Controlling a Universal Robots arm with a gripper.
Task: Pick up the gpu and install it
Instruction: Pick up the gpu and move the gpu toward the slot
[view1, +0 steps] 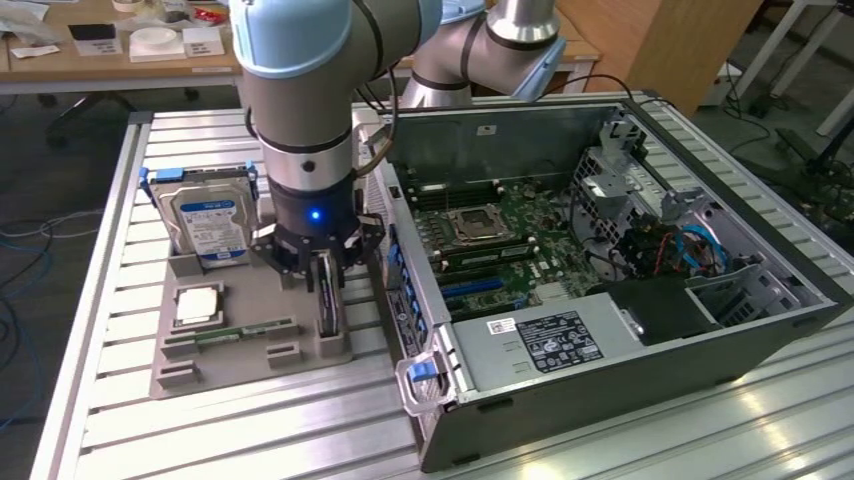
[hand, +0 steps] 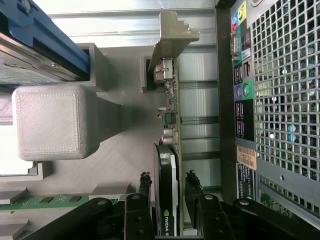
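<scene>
My black fingers (hand: 195, 192) stand open around the thin black gpu card (hand: 167, 180) at the grey tray's (view1: 254, 368) edge; I'd squeeze slowly, evenly.

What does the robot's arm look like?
The arm is made of fat silver-grey tubes with pale blue caps at the joints. Its black wrist piece has a small glowing blue light. The gripper is black with thin jointed fingers. A black cable runs beside it.
</scene>
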